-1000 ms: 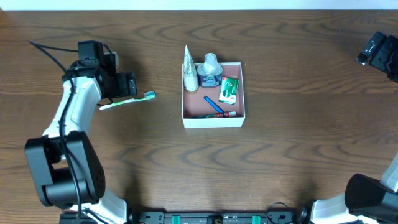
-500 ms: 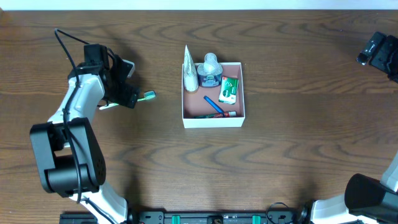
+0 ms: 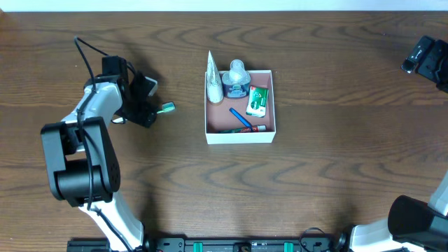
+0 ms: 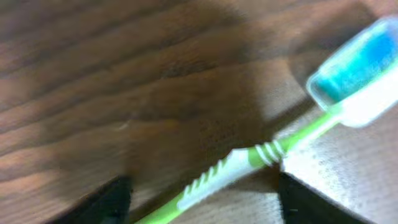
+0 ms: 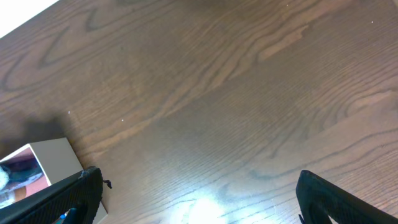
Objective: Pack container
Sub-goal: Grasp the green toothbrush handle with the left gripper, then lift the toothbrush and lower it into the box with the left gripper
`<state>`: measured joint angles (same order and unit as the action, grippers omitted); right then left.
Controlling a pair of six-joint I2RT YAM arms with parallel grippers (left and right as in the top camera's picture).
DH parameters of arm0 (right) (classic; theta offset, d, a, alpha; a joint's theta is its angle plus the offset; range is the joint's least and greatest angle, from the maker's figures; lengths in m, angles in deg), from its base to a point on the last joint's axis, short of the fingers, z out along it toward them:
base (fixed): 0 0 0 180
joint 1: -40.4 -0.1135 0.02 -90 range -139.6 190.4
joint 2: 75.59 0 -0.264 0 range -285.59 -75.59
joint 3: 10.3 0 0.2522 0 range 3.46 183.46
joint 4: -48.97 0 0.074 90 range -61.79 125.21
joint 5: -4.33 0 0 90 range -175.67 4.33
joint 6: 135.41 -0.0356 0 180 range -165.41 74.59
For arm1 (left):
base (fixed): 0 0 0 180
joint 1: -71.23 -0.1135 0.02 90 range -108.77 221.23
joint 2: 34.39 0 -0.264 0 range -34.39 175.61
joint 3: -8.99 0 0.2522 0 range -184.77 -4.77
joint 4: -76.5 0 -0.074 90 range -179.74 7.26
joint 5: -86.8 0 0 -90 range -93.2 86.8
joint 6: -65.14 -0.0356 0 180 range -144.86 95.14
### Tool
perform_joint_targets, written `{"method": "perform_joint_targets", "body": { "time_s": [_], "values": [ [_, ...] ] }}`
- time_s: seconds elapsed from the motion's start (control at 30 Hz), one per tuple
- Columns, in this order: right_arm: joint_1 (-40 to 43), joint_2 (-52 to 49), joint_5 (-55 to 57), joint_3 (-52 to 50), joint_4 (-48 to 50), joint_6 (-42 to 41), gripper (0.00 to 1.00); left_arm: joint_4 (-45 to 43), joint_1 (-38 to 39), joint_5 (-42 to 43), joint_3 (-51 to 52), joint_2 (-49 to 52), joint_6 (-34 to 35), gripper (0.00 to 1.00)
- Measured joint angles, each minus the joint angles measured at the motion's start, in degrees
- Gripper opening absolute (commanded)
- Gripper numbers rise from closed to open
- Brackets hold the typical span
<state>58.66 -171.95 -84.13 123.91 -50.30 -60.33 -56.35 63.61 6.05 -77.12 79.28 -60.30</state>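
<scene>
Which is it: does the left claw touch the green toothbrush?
Cannot tell. In the left wrist view the left gripper straddles the toothbrush handle, open, but blur hides any gap; overhead, the gripper covers the handle.

Robot lab bench — wood-grain table point(image 3: 336, 161), mounted arm point(image 3: 80, 150).

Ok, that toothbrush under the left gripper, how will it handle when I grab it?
Probably light and fairly stiff: the toothbrush is a thin plastic stick lying flat on the table. Its ribbed section should help the left gripper hold, but the slim handle may pivot if pinched off-centre. The clear cap over the bristles might pop off if bumped.
</scene>
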Motion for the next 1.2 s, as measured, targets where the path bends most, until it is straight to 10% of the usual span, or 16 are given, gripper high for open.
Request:
{"method": "perform_joint_targets", "body": {
  "time_s": [0.43,0.73,1.2],
  "values": [
    [0.0,0.0,0.0,0.0,0.0,0.0,0.99,0.0,0.0,0.7,0.0,0.0,10.4,0.06],
    [0.0,0.0,0.0,0.0,0.0,0.0,0.99,0.2,0.0,0.9,0.0,0.0,26.3,0.06],
    [0.0,0.0,0.0,0.0,0.0,0.0,0.99,3.7,0.0,4.9,0.0,-11.3,33.4,0.06]
  ]
}}
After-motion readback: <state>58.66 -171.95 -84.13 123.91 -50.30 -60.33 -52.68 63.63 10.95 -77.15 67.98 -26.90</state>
